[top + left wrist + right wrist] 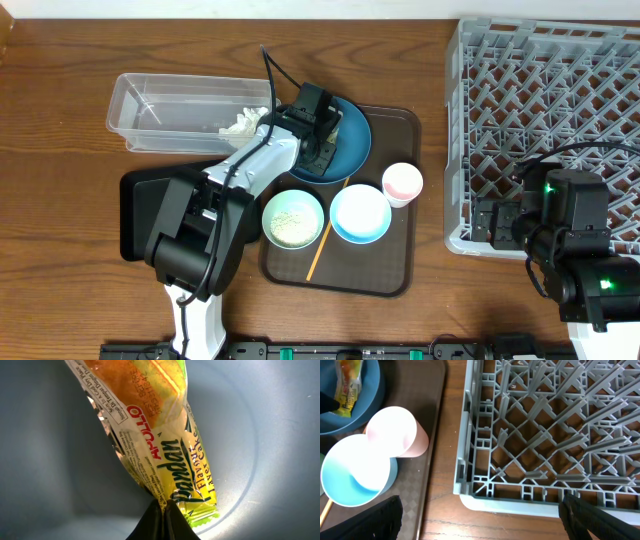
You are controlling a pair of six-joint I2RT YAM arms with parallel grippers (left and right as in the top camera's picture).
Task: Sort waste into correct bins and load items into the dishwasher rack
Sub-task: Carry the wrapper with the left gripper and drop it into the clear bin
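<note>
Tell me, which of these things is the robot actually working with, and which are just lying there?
Part of the job: snack wrapper, tissue, rice, clear tub, black bin, blue plate, light blue bowl, mint bowl, pink cup, wooden stick, grey rack.

Just there: brown tray, wooden table.

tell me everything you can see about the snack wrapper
Glossy crinkled plastic snack wrapper, orange at one end, yellow-green at the other, printed APOLLO in red and Pandan Flavour Layer Cake in dark letters. It sits over the dark blue plate, and the left gripper is shut on its edge.
</note>
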